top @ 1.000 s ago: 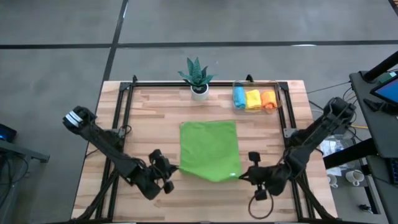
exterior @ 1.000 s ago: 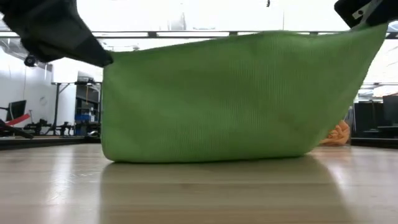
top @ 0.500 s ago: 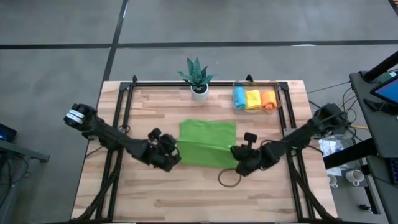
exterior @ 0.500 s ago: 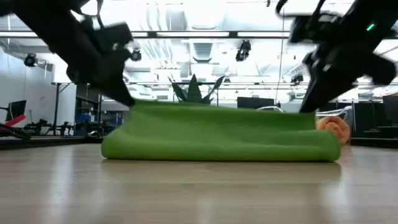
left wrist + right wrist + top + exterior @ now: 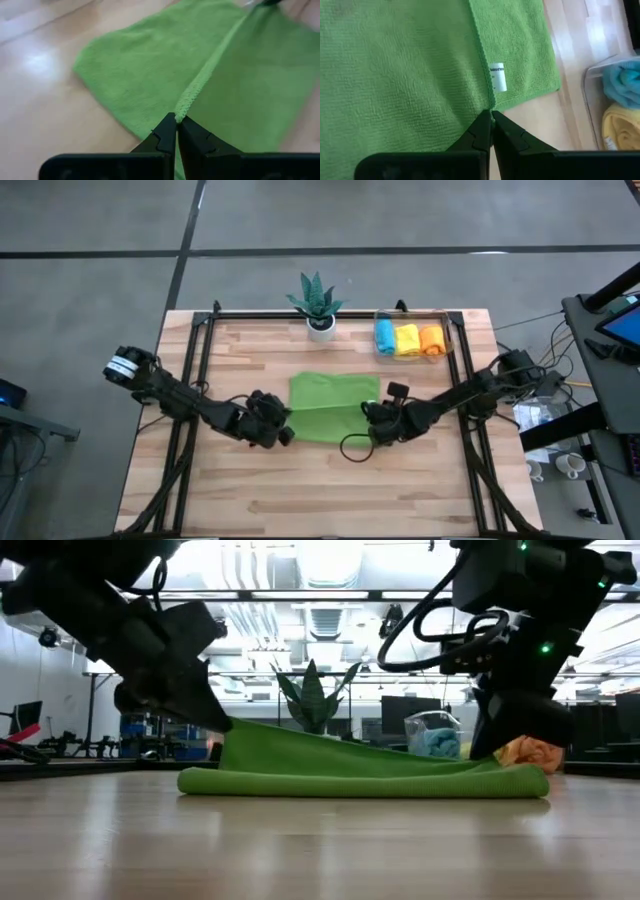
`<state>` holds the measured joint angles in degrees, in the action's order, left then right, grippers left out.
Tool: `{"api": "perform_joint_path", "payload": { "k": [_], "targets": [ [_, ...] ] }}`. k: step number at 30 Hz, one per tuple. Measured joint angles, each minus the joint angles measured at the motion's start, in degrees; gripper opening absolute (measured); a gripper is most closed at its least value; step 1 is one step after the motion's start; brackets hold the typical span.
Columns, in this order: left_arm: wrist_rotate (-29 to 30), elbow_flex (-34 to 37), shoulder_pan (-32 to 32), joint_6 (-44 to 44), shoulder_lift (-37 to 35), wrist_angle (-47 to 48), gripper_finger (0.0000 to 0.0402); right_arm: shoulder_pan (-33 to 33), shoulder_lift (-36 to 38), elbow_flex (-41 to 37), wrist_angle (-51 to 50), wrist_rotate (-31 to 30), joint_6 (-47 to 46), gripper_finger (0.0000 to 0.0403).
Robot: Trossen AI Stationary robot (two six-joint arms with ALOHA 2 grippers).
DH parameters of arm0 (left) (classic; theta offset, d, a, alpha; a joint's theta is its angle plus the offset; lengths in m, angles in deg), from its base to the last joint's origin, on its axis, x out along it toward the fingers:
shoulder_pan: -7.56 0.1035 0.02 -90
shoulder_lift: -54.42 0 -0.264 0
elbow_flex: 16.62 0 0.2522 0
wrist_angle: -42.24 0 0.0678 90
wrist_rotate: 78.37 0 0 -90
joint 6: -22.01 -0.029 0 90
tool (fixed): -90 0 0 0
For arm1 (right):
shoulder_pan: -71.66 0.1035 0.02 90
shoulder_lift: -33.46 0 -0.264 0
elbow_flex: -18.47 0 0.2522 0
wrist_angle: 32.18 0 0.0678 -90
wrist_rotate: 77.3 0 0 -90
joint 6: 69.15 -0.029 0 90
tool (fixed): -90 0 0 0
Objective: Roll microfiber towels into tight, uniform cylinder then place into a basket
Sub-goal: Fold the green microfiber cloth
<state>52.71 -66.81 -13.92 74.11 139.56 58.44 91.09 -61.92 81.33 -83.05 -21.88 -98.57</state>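
Folding is the stage in hand, as far as I can judge: the green towel (image 5: 333,408) lies at the middle of the wooden table (image 5: 250,490), doubled over on itself, with its hemmed edge running across the lower layer and a small white label (image 5: 497,76) showing beside that hem. Around the middle of the cloth both claws are pinched tight on that folded-over edge, the left claw (image 5: 283,428) at the towel's left corner and the right claw (image 5: 370,426) at its right corner, each with its fingers closed on the hem, and the low view shows the upper layer sloping up toward the left claw. No roll has been started in this towel, so the rolling and the placing of it are both left to do. Farther back, at the table's far right, the clear basket (image 5: 447,320) already holds three rolled towels side by side: the light blue roll (image 5: 384,336), the yellow roll (image 5: 406,339) and the orange roll (image 5: 430,340). To the basket's left stands a potted plant (image 5: 318,302), which has no part in the work.
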Motion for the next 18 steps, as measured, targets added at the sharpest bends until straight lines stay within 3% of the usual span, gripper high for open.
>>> {"api": "perform_joint_path", "payload": {
  "k": [9, 18],
  "targets": [
    [0.06, 1.50, 0.09, 1.52, 6.06, -8.49, 0.0000, -0.81, 2.70, 0.03, -0.18, -2.86, 3.97, 0.0008],
    [6.42, -0.15, 5.50, -3.64, 8.92, -8.47, 0.0000, -6.63, 4.19, -0.09, 0.61, -4.72, 8.89, 0.0008]
  ]
}}
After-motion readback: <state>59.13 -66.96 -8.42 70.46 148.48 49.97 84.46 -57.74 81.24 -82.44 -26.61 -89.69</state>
